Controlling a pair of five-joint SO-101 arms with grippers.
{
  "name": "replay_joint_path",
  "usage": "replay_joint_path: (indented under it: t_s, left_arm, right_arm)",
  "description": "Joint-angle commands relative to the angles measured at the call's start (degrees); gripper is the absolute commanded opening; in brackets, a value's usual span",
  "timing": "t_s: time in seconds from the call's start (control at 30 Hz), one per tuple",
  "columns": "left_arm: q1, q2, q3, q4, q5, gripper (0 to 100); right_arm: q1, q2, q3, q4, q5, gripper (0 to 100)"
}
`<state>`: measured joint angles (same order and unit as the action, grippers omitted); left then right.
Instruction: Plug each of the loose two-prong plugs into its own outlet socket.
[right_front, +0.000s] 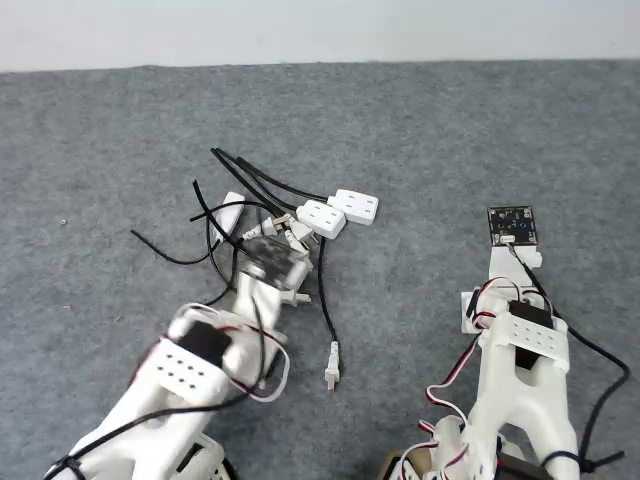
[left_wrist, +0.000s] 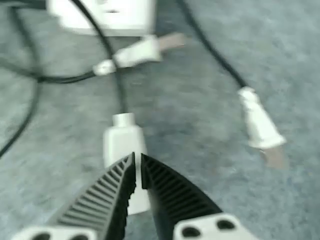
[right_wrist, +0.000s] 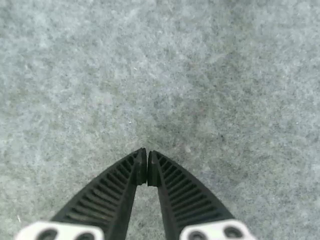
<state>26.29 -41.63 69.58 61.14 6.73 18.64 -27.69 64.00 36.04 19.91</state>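
Observation:
Two white outlet sockets (right_front: 353, 206) (right_front: 322, 218) lie side by side at mid table among black cords. My left gripper (right_front: 281, 240) sits just beside them. In the left wrist view it (left_wrist: 137, 159) is shut, its tips right over a white outlet socket (left_wrist: 121, 140) lying on its side on the carpet; nothing shows between the fingers. A plug (left_wrist: 142, 50) lies in front of a white socket block (left_wrist: 107, 17), and a second plug (left_wrist: 260, 125) lies off to the side. One loose plug (right_front: 332, 366) rests on the carpet nearer the front. My right gripper (right_wrist: 147, 167) is shut over bare carpet.
Tangled black cords (right_front: 225, 215) spread left of the sockets, with another white piece (right_front: 230, 210) among them. The right arm (right_front: 522, 340) stands apart at the right on grey carpet (right_front: 450, 140). A pale wall borders the far edge.

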Motion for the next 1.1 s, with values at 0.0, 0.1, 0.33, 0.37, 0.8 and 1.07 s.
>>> replay_joint_path:
  t_s: [0.0,0.1,0.33,0.37,0.8,1.07]
  left_arm:
    - [7.21,-0.09,1.89,-2.2,0.53,2]
    - [7.91,-0.09,1.89,-2.46,0.53,2]
    - [8.35,-0.62,0.57,-2.11,0.53,2]
    - [8.35,-0.62,-0.48,-1.32,0.53,2]
    - [-19.96,5.98,-9.71,-1.23,1.05,2]
    - [-20.31,26.2,-17.8,-1.23,0.53,1]
  right_arm:
    - [-0.22,-0.66,-1.14,0.31,0.7,0.9]
    - [-0.22,-0.66,-1.14,0.31,0.7,0.9]
    - [-0.22,-0.66,-1.14,0.22,0.7,0.9]
    - [-0.22,-0.57,-1.14,0.22,0.7,0.9]
    - [-0.22,-0.4,-1.14,0.13,0.7,0.9]
    - [-0.22,-0.48,-1.14,0.31,0.7,0.9]
